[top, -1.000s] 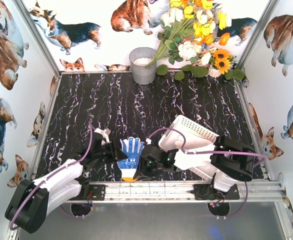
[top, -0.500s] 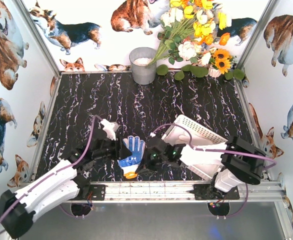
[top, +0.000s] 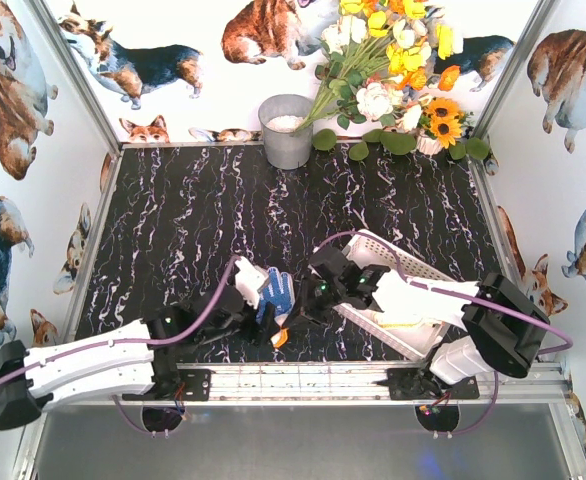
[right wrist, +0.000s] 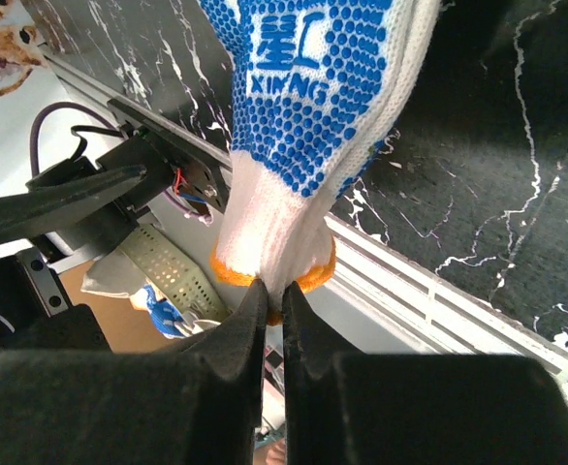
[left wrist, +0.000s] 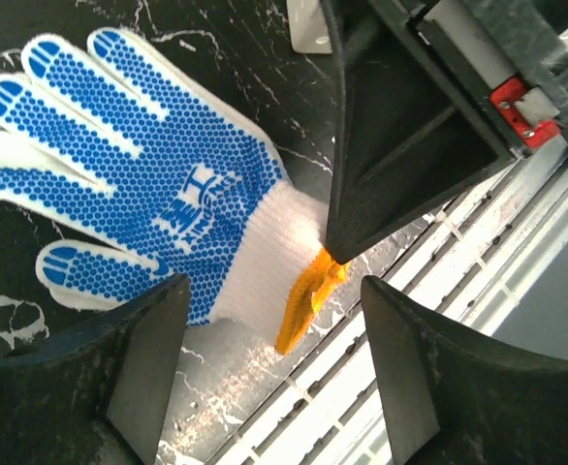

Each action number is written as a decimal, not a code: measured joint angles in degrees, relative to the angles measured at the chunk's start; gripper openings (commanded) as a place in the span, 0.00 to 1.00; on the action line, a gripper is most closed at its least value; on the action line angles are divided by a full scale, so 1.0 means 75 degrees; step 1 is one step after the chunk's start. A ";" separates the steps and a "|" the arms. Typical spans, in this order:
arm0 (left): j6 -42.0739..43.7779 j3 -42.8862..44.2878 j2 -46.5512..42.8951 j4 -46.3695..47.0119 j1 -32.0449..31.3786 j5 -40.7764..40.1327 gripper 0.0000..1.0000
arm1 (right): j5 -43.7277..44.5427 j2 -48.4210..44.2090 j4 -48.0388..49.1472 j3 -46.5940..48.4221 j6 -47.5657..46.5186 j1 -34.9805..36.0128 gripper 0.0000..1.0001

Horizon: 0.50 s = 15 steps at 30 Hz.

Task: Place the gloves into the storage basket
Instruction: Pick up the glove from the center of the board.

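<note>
Glove [left wrist: 158, 184]: one, blue-dotted, orange cuff; another in basket.
Right end effector [right wrist: 274, 295]: pinching cuff, clearest from its wrist.
Left end effector [left wrist: 269, 291]: spread above glove.
Basket [top: 413, 265]: overhead and wrist views.

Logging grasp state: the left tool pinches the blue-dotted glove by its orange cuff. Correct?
Not the left. The right tool pinches the blue-dotted glove by its orange cuff, as the right wrist view shows; the left tool hangs open above it.

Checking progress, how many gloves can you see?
2: a blue-dotted glove pinched by the right gripper, a second glove partly visible in the storage basket; others may be hidden.
</note>
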 measured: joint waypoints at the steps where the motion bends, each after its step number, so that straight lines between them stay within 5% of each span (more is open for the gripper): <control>1: 0.0102 0.0000 0.0082 0.0125 -0.0143 -0.0152 0.71 | -0.0058 0.0000 -0.0026 0.0003 -0.0029 -0.0055 0.00; 6: 0.0498 0.0000 0.0615 0.0810 -0.0653 -0.0659 0.79 | -0.0195 -0.0003 -0.0312 0.0061 -0.0076 -0.0213 0.00; 15: 0.0682 -0.0119 0.1332 0.1612 -0.1647 -0.1789 0.77 | -0.0227 -0.0085 -0.0364 0.0099 -0.0017 -0.0309 0.00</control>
